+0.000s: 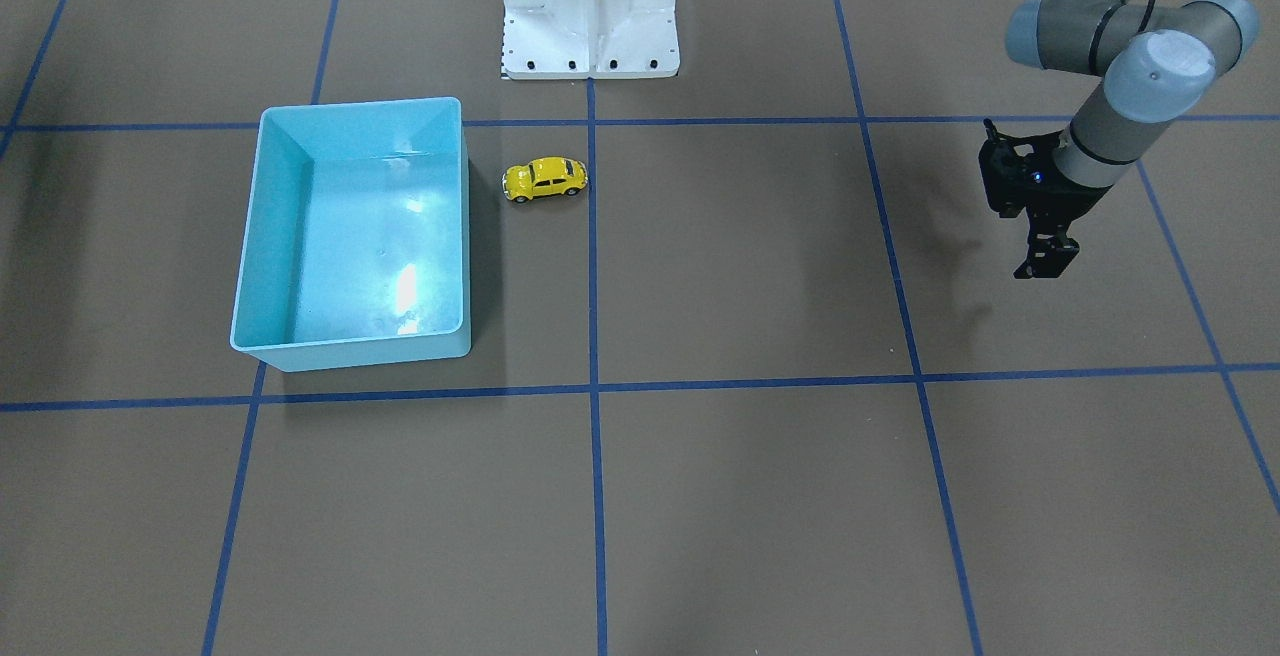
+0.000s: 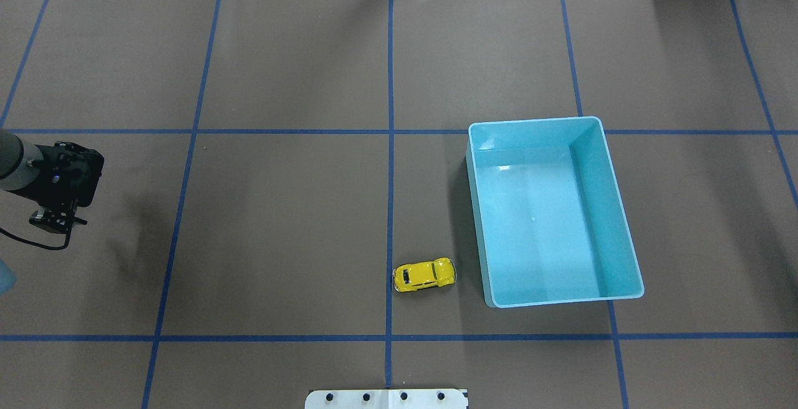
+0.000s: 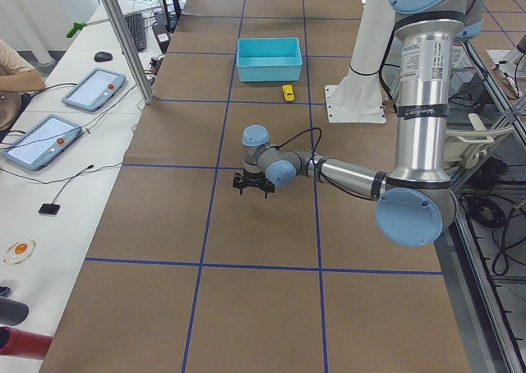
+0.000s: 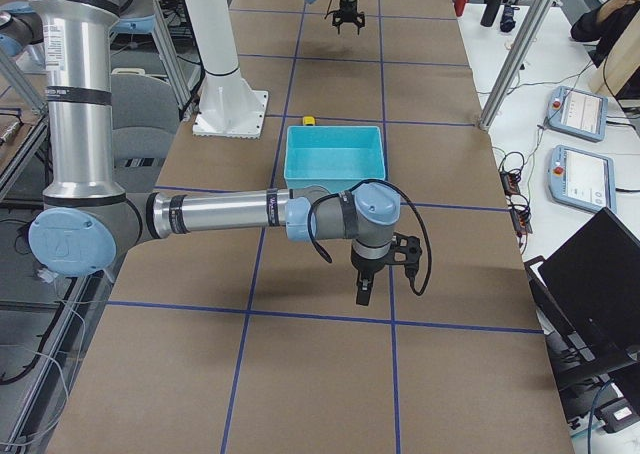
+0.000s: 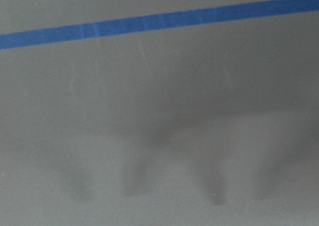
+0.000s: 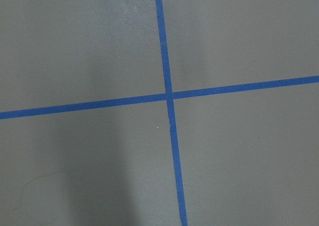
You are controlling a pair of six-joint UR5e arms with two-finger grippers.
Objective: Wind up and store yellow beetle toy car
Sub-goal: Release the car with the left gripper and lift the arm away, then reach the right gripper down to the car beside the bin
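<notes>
The yellow beetle toy car stands on its wheels on the brown table, just beside the light-blue bin, apart from it. In the overhead view the car is left of the bin, which has nothing in it. My left gripper hangs low over the table far from the car, pointing down, open and empty; it also shows in the overhead view. My right gripper shows only in the exterior right view, past the bin from the car, and it is open.
The robot's white base plate stands at the table's robot-side edge, near the car. Blue tape lines grid the brown table. Tablets and cables lie on the side bench beyond the table edge.
</notes>
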